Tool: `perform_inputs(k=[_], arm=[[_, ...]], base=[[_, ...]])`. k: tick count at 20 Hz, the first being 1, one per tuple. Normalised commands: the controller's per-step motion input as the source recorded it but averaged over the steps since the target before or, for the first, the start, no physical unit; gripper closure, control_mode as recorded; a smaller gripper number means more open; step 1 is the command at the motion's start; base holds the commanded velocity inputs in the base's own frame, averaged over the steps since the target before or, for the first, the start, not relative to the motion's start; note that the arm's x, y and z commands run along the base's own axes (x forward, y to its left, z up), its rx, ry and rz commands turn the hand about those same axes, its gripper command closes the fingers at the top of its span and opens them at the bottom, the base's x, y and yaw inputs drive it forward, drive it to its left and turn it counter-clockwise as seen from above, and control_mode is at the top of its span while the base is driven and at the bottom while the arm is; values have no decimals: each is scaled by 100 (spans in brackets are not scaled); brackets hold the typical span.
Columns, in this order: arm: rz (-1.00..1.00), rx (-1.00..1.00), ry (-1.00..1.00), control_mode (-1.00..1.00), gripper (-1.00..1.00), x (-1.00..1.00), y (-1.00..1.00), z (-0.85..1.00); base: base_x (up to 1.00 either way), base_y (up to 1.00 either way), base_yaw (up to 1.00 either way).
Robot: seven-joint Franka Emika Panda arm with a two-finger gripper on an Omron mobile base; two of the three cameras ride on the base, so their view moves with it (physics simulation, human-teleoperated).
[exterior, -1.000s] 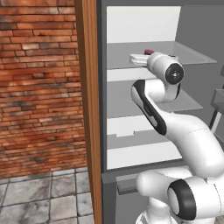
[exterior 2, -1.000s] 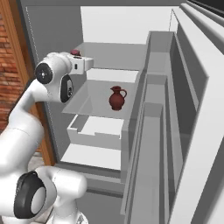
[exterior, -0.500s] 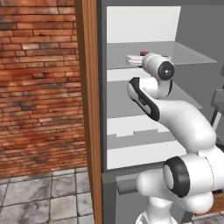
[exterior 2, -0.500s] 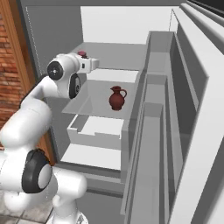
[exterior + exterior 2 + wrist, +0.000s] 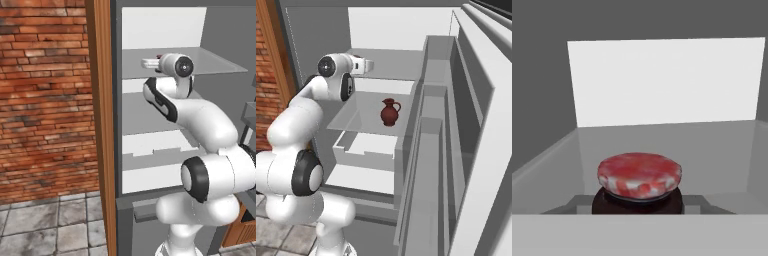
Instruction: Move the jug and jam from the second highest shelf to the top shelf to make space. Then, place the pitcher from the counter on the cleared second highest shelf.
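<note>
The jam [image 5: 639,175], a small jar with a red-and-white mottled lid over a dark body, sits between my fingertips in the hand view. My gripper [image 5: 638,207] is shut on it, just over the top shelf [image 5: 712,150]. From the base views, my gripper [image 5: 146,63] [image 5: 370,65] reaches into the grey cabinet at the level of the top shelf [image 5: 215,62] [image 5: 396,67]. The red-brown jug [image 5: 389,111] stands upright on the second highest shelf [image 5: 358,117], below and right of the hand. The pitcher is out of view.
A wooden post [image 5: 97,125] and a brick wall [image 5: 45,100] stand left of the cabinet. Lower down is a notched grey board [image 5: 155,142]. Grey side panels [image 5: 436,125] close the cabinet's right. A brown wooden front [image 5: 246,231] shows at the lower right.
The hand has moved deeper into the cabinet and slightly up, carrying the jam over the top shelf. The jug has not moved.
</note>
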Motion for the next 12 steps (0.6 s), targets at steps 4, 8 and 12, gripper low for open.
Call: perform_inputs(k=[4, 8, 12], arm=[[0, -4, -1, -100, 100, 43, 0, -16], [0, -1, -2, -100, 100, 43, 0, -18], [2, 0, 0, -100, 100, 48, 0, -15]], base=[[0, 0, 0], [0, 0, 0], [0, 0, 0]])
